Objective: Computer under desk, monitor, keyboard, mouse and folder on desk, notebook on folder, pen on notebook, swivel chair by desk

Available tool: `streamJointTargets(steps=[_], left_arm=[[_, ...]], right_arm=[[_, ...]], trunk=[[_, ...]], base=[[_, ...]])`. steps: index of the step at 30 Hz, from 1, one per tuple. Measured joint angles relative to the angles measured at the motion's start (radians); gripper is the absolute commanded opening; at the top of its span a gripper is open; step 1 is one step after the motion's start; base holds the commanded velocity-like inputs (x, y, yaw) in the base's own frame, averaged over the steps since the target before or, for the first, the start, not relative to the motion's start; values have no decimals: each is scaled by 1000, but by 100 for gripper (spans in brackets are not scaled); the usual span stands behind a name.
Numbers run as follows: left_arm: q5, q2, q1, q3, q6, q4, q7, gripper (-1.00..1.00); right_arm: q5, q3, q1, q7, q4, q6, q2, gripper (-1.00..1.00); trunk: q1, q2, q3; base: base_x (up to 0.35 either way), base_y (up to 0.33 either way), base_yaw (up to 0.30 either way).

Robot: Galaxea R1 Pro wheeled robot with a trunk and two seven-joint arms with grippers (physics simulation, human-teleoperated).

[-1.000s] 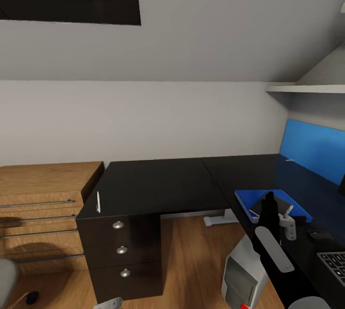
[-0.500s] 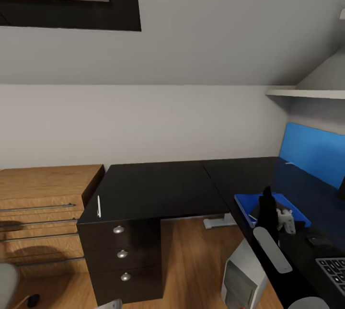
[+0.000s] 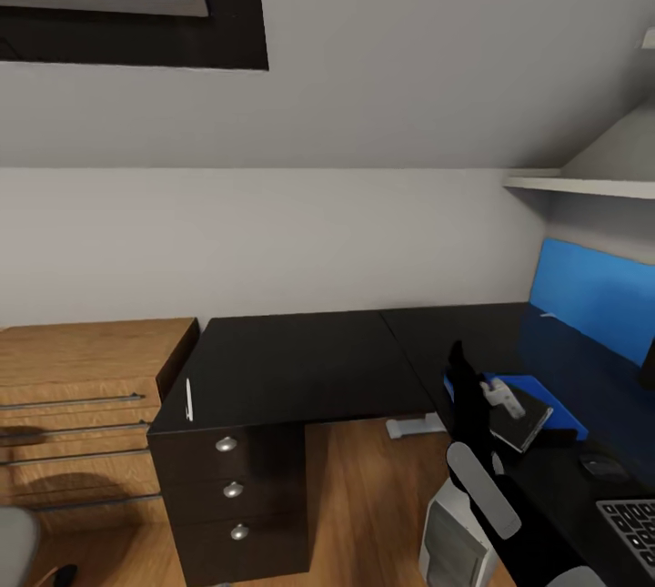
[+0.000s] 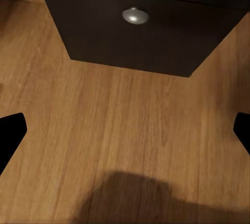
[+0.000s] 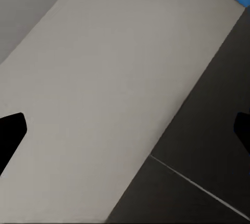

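Glossy black desk [image 3: 300, 359] carries the blue folder [image 3: 555, 414] with the notebook [image 3: 520, 420] now stacked on it. Since 1 second ago the right gripper [image 3: 498, 393] has let go and swung away, jaws spread; the left gripper [image 4: 125, 130] hangs open over floor. Next comes the pen [image 3: 188, 399].

Glossy blk desk [image 3: 300, 359], wood floor [image 3: 364, 487] (matt).
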Motion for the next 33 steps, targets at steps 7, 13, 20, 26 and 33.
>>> streamJointTargets(steps=[7, 13, 20, 26, 33], left_arm=[[-1, -1, 0, -4, -1, -1, 0, 100], [-1, 0, 0, -3, -2, -1, 0, 100], [-1, 0, 0, 0, -2, -1, 1, 100], [-1, 0, 0, 0, -2, -1, 1, 100], [-1, 0, 0, 0, -1, 0, 1, 100]], right_arm=[[20, 93, 19, -13, -83, 75, -2, 100], [29, 199, 33, -40, -134, 184, -1, 100], [31, 301, 36, -154, -196, 368, 1, 100], [-22, 287, 37, -198, -206, 458, 2, 100], [-37, 281, 36, -220, -209, 584, 3, 100]], trunk=[[-27, 49, 22], [-50, 91, 41], [-77, 140, 63], [-100, 182, 82], [-127, 231, 103]], base=[[0, 0, 0], [0, 0, 0], [0, 0, 0], [0, 0, 0], [0, 0, 0]])
